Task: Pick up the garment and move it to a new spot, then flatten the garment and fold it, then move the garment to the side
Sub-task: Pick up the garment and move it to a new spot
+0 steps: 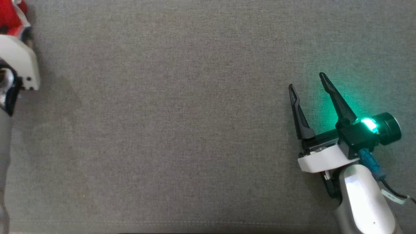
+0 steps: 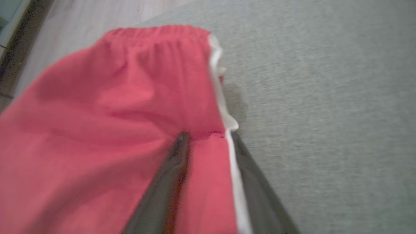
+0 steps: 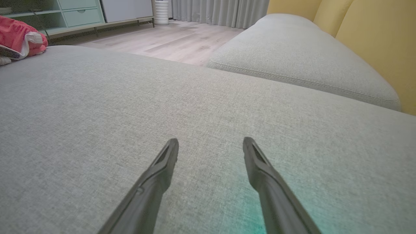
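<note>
The garment (image 2: 130, 107), red shorts by the look of it, lies bunched at the far left edge of the grey cushion (image 1: 182, 113), partly hanging toward the floor side. Its gathered waistband (image 2: 159, 32) is the end farthest from my left gripper (image 2: 208, 136), and the white side trim (image 2: 216, 81) runs from that band straight back toward my fingers. I judge the long axis to lie roughly along my own reach, waistband pointing away from me.

My left fingers straddle that trimmed edge: one lies on top of the red cloth, the other just outside the white stripe, with a strip of fabric between them. The picture is blurred, so I cannot tell whether the strip is pinched firmly or only bracketed. I take the seam edge because it is the stiffest line to lift by and should let the cloth hang straight.

My right gripper (image 1: 307, 81) rests low over the near right part of the cushion, jaws spread wide and holding nothing, well apart from the garment. I judge it waits there so the broad bare middle is free as the new spot.
</note>
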